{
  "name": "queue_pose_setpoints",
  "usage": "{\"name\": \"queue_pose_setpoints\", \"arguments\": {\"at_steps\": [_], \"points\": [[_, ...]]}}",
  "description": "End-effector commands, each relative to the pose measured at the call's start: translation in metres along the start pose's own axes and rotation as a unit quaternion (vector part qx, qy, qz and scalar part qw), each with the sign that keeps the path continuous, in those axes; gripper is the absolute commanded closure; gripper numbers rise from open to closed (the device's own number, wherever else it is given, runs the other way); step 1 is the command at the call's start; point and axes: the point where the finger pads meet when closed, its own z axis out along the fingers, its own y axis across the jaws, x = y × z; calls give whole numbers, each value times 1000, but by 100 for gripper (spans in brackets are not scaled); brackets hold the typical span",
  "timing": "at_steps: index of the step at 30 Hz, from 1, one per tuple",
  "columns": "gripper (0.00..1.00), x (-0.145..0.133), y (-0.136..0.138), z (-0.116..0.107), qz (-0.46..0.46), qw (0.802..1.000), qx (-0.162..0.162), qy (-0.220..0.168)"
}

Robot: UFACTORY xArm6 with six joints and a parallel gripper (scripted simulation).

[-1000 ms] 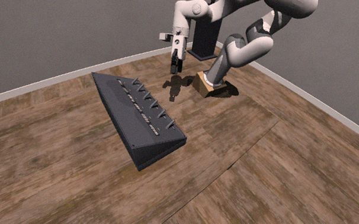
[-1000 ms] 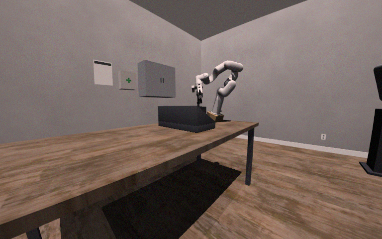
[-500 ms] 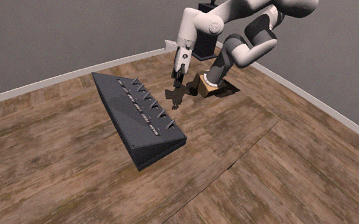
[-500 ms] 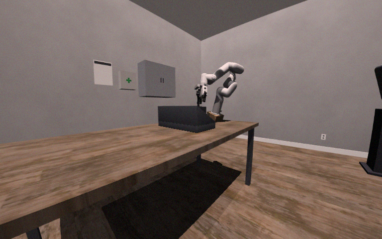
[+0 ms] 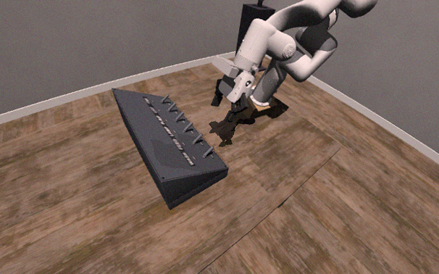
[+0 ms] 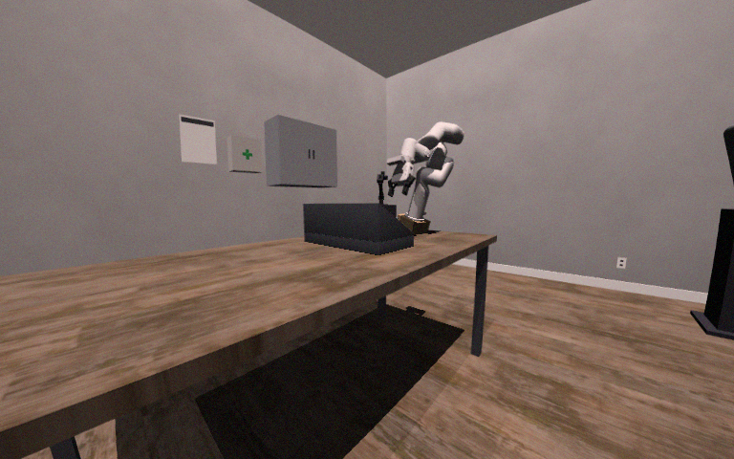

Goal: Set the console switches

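A dark grey wedge-shaped console (image 5: 168, 147) lies on the wooden table, with a row of several toggle switches (image 5: 186, 125) along its low edge, facing the arm. The labels under them are too small to read, and I cannot tell which levers are on. My gripper (image 5: 228, 103) is open and empty. It hangs low beside the console's low edge, apart from it, closer to the near end of the switch row. The arm is folded down over its base. In the exterior view the console (image 6: 354, 227) shows its plain back, and the gripper (image 6: 399, 186) hovers just above and behind it.
The arm's tan base block (image 5: 264, 105) sits on the table close behind the gripper. A black pedestal with a stand (image 5: 256, 18) is in the corner. The table's right edge (image 6: 476, 238) runs near the console. A cabinet (image 6: 300, 151) hangs on the wall.
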Motion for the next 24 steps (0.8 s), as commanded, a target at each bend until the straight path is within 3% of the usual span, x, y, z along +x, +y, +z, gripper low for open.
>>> {"name": "queue_pose_setpoints", "arguments": {"at_steps": [1, 13, 14, 24], "points": [[0, 6, -38, -1, -64, 997, 5, 45], [0, 6, -40, -2, -69, 996, 6, 48], [23, 6, -40, -2, -69, 996, 6, 48], [23, 6, -40, -2, -69, 996, 6, 48]]}}
